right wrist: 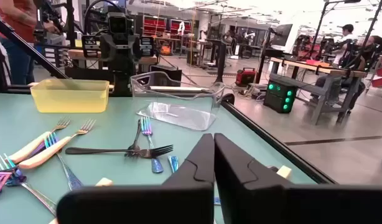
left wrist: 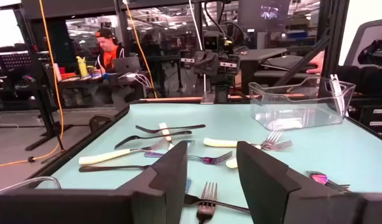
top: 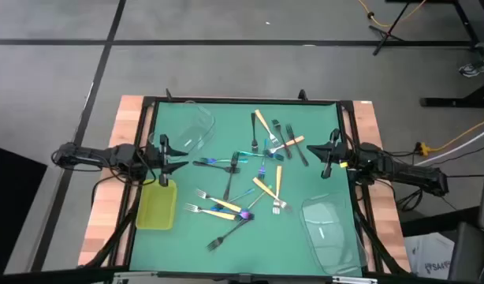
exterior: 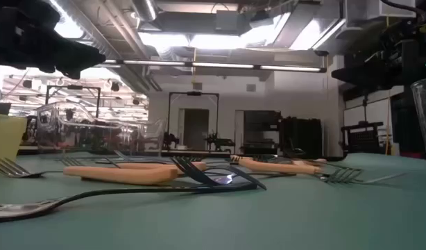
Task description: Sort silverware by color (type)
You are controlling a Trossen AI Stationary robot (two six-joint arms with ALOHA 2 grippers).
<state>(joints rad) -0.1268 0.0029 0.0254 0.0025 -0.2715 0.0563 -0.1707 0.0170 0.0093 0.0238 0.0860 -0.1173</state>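
Three containers stand ready and none holds a fork yet: the yellow-green tray (top: 156, 207) at the left edge of the green mat (top: 187, 252), one clear tub (top: 191, 126) at the far left corner, and another clear tub (top: 330, 229) at the near right corner. All the forks (top: 246, 177) lie loose in the middle of the mat, many crossing one another.

The left gripper (top: 181, 155) hangs above the left side of the mat, its fingers (left wrist: 169, 177) standing apart with nothing between them. The right gripper (top: 322, 152) waits over the right side with its fingers pressed together and empty.

The step in hand looks like the first pick, and the left arm seems the one prepared for it. I think it is wise to begin with a fork that lies alone, not one in the pile. A dark fork (top: 218, 163) lies near the left gripper, and an orange-handled fork (top: 217, 213) lies nearer the tray; both have some free mat beside them. The fingers should come down across the handle, near its middle, so the fork does not tip when it is lifted. The handles are thin and flat on the mat, so the tips must go very low before closing.

It is also good to fix one container for each colour from the start, because later mixing would cost extra moves.
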